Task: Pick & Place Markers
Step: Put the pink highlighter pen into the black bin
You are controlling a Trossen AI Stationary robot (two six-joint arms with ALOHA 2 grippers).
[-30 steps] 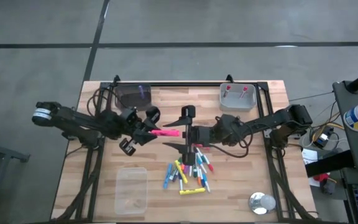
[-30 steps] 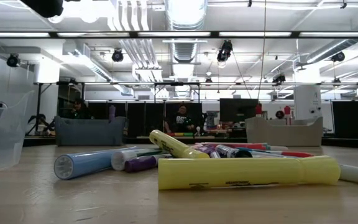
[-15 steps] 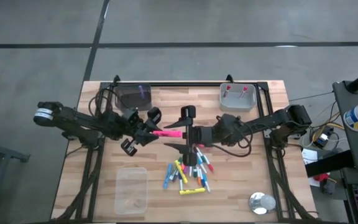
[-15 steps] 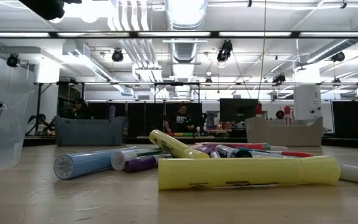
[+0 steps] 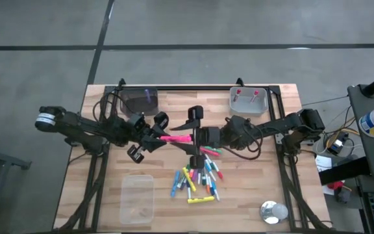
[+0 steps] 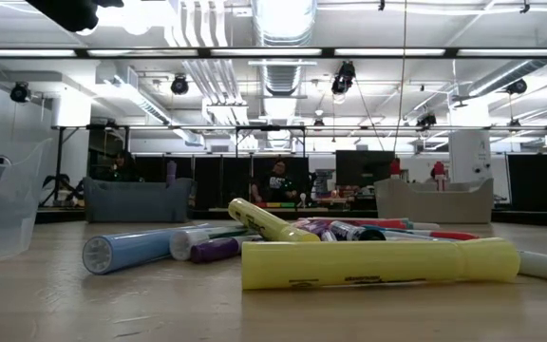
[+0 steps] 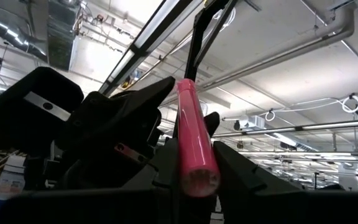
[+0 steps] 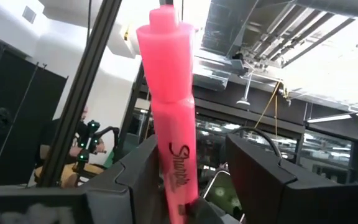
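Pink marker (image 5: 174, 138) held level above mid-table, between the two arms, clear of the wood. One end clamped in left gripper (image 5: 154, 136), fingers shut on the barrel; in left wrist view pink marker (image 7: 194, 140) runs out from between the dark fingers (image 7: 241, 177) toward the other arm. Far end reaching into right gripper (image 5: 197, 135); in right wrist view same marker (image 8: 171, 118) stands between that gripper's fingers (image 8: 260, 177), against one finger, a visible gap to the other; jaws part open, grip not settled. Black script "Sharpie" readable along the barrel in right wrist view. No other writing legible. Loose heap of markers (image 5: 197, 179) on table below and toward near edge, mixed colours; in low view yellow highlighter (image 6: 378, 263) lying foremost, pale blue marker (image 6: 136, 249) beside it. Clear tub (image 5: 137, 198) near left front of table (image 5: 109, 214), dark bin (image 5: 138, 99) at back left, grey bin (image 5: 248, 101) at back right with red-tipped items inside. Small round metal object (image 5: 273, 212) at front right corner.
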